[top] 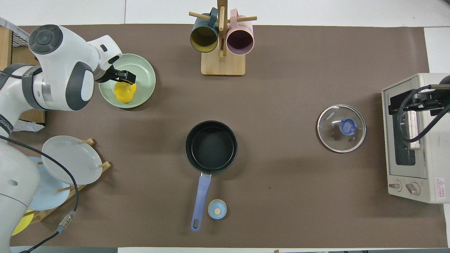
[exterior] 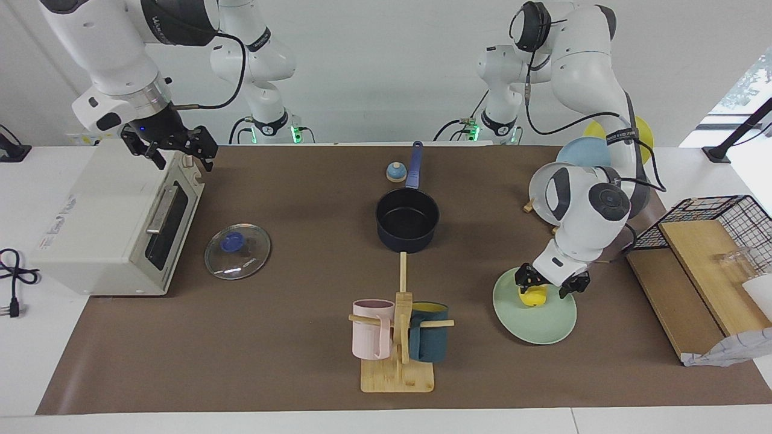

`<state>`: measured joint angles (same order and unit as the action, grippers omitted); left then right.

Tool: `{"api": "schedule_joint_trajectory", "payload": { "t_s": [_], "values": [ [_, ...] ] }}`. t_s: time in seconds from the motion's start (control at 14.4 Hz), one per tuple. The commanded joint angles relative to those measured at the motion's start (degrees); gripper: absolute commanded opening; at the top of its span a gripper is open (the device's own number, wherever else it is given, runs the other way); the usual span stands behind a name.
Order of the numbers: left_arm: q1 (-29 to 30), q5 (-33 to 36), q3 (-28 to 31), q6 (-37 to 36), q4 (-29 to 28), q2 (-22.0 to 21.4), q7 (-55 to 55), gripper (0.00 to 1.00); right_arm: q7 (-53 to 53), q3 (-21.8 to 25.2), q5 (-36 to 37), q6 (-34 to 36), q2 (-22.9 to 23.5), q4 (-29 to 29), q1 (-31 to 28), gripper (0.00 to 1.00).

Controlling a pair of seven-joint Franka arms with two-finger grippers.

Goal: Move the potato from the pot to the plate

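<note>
One lumpy yellow potato [exterior: 534,296] lies on the ridged mint plate [exterior: 543,325] near the bench's left-arm end. The left gripper [exterior: 552,284] stands open over it; the right gripper [exterior: 170,146] waits open above the toaster oven [exterior: 108,223]. The round navy pot [exterior: 408,221] sits mid-bench with free room around.

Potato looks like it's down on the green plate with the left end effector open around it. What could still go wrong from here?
1. The left end effector is open but its fingers straddle the potato; lifting at an angle could nudge it.
2. The potato sits toward the robots' side of the plate, not at its middle, so a nudge might roll it over the rim.
3. The grey plate on its rack sits beside the left arm's likely retreat path.
</note>
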<state>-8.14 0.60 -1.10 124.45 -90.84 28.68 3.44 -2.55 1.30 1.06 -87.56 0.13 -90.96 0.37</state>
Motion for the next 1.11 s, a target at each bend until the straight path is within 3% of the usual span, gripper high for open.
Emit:
{"api": "schedule_joint_trajectory", "payload": {
  "t_s": [0.0, 0.83, 1.04],
  "values": [
    [1.72, 0.28, -0.13, -5.60, 3.03, -2.13, 0.87, 1.00, -0.35, -0.25, -0.97, -0.51, -0.04, 0.00, -0.37, 1.00],
    [4.71, -0.69, 0.39, -32.23, 2.60, -26.82, -1.59, 1.00, -0.35, -0.34, -0.97, -0.42, -0.04, 0.00, -0.29, 1.00],
    [4.62, -0.60, 0.39, -36.63, 0.77, -30.60, -1.59, 1.00, -0.35, -0.34, -0.97, -0.51, -0.04, 0.00, -0.29, 1.00]
  ]
}}
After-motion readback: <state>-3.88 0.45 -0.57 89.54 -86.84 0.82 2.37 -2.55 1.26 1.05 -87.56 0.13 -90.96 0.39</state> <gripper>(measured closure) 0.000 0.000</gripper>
